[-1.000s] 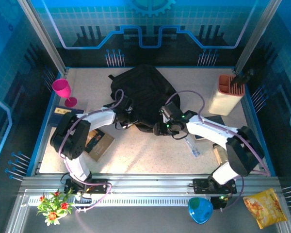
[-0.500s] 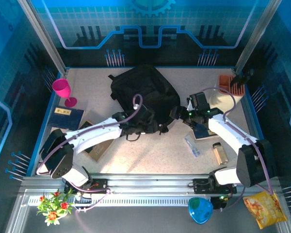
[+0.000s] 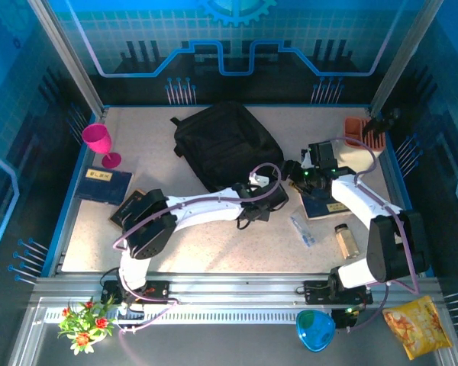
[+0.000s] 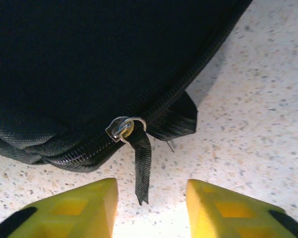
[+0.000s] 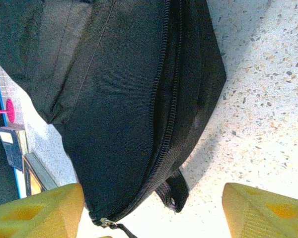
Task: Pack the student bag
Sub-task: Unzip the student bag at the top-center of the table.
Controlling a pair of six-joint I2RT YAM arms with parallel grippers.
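The student bag (image 3: 223,143), a large black backpack, lies flat at the back middle of the table. My left gripper (image 3: 260,198) sits at the bag's near right corner. In the left wrist view the bag (image 4: 89,64) shows its zipper slider (image 4: 121,128), and the black pull strap (image 4: 142,163) hangs down between the yellow fingers (image 4: 74,206). That left gripper (image 4: 151,210) is open and touches neither strap nor bag. My right gripper (image 3: 289,174) is just right of the same corner. In its wrist view the right gripper (image 5: 154,215) stands wide open before the bag's zipped edge (image 5: 161,124).
A pink goblet (image 3: 99,142) and blue book (image 3: 103,184) are at the left. Another book (image 3: 130,207) lies under the left arm. A beige holder with orange top (image 3: 356,146) stands back right. A notebook (image 3: 320,204), wrapped item (image 3: 302,230) and jar (image 3: 346,240) lie front right.
The left gripper has slid right along the bag's near edge to its right corner and narrowed its jaws. The right gripper has drawn back to the right and opened wider.
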